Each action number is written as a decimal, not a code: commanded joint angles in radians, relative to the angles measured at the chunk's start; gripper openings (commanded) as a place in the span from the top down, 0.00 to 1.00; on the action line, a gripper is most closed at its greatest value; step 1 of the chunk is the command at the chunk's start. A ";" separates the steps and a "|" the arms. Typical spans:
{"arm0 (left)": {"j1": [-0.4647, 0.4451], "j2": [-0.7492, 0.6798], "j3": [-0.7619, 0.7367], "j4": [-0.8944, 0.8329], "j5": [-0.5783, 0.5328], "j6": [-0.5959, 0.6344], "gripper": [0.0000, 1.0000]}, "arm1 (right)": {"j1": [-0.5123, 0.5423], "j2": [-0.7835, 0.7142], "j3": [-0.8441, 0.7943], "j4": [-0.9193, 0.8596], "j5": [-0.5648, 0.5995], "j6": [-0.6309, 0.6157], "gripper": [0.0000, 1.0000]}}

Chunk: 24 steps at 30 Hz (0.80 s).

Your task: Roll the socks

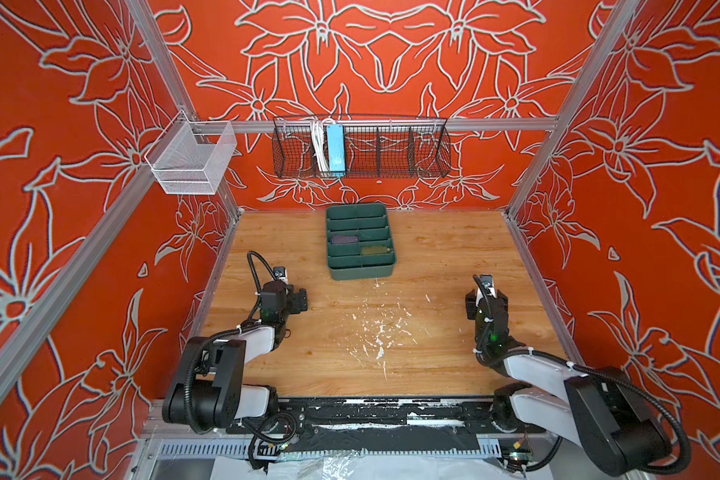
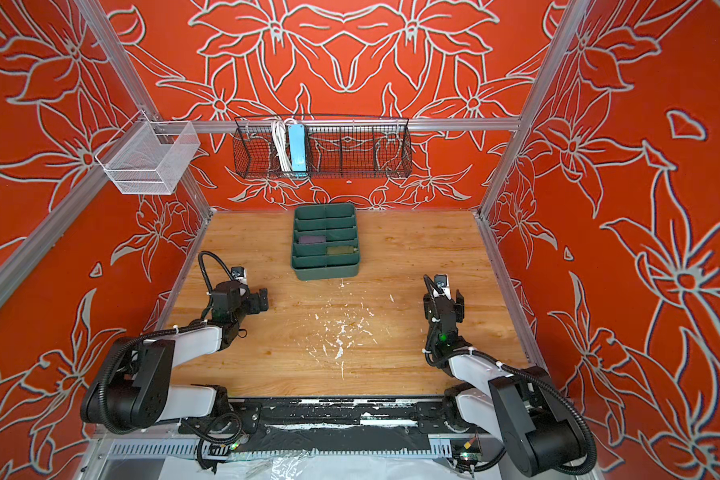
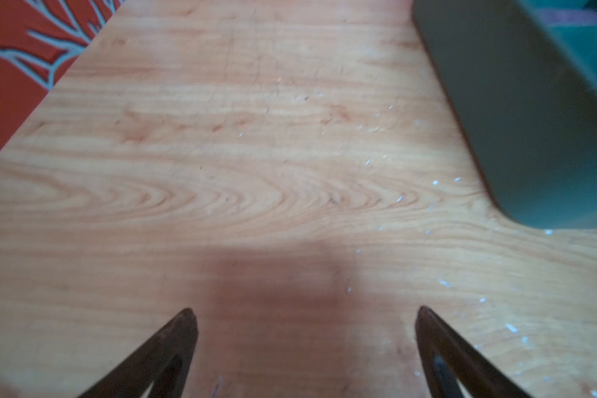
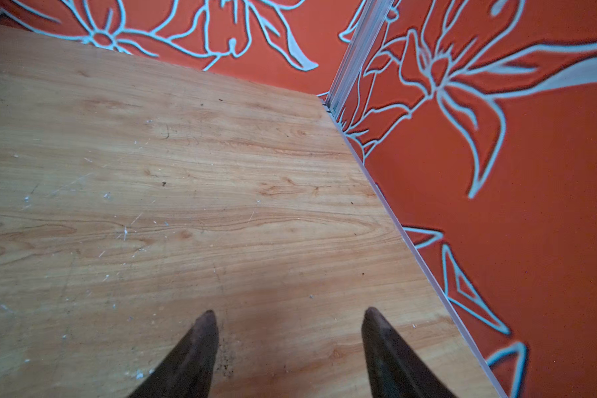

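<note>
Both socks lie rolled in a green divided tray (image 1: 360, 270) at the back middle of the table. The purple sock (image 1: 344, 240) fills a left compartment, and the olive green sock (image 1: 374, 250) sits one row nearer, on the right. Both top views show them, purple sock (image 2: 312, 240) and olive sock (image 2: 341, 250). My left gripper (image 1: 302, 300) hovers front-left of the tray, open and empty; in the left wrist view its open gripper (image 3: 305, 312) has only bare wood between the fingers. My right gripper (image 1: 486, 297) stands open near the right wall, and nothing lies between the fingers (image 4: 290, 313).
A black wire basket (image 1: 391, 149) holding a blue power strip (image 1: 334, 149) hangs on the back wall. A white mesh basket (image 1: 190, 160) hangs on the left rail. White scuff marks (image 1: 379, 332) speckle the wooden table. The tray's wall (image 3: 514, 120) is close to the left gripper.
</note>
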 commanded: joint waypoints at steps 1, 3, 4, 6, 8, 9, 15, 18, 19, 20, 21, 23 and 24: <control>0.006 -0.009 0.017 0.049 0.040 0.022 0.03 | -0.038 0.064 0.010 0.177 -0.198 -0.004 0.33; 0.006 -0.010 0.015 0.053 0.039 0.021 0.03 | -0.047 0.145 0.023 0.209 -0.213 0.003 0.33; 0.007 -0.011 0.017 0.048 0.039 0.021 0.03 | -0.052 0.198 0.025 0.259 -0.228 -0.002 0.33; 0.007 -0.010 0.016 0.050 0.039 0.020 0.03 | -0.064 0.258 0.027 0.311 -0.228 0.009 0.32; 0.006 -0.011 0.016 0.049 0.039 0.021 0.03 | -0.073 0.264 0.068 0.236 -0.224 0.025 0.32; 0.007 -0.011 0.017 0.049 0.039 0.020 0.03 | -0.089 0.254 0.083 0.189 -0.245 0.041 0.32; 0.007 -0.011 0.017 0.049 0.040 0.020 0.03 | -0.129 0.262 0.127 0.112 -0.238 0.089 0.02; 0.008 -0.010 0.017 0.048 0.040 0.020 0.03 | -0.130 0.261 0.127 0.110 -0.239 0.090 0.02; 0.008 -0.008 0.019 0.047 0.040 0.020 0.03 | -0.130 0.261 0.127 0.108 -0.239 0.089 0.02; 0.008 -0.007 0.021 0.045 0.040 0.021 0.03 | -0.131 0.262 0.127 0.110 -0.239 0.089 0.02; 0.009 -0.007 0.020 0.044 0.043 0.020 0.03 | -0.129 0.261 0.127 0.109 -0.239 0.089 0.02; 0.009 -0.007 0.022 0.045 0.043 0.019 0.03 | -0.131 0.261 0.127 0.110 -0.239 0.089 0.02; 0.010 -0.005 0.023 0.042 0.045 0.019 0.03 | -0.130 0.261 0.127 0.110 -0.239 0.090 0.02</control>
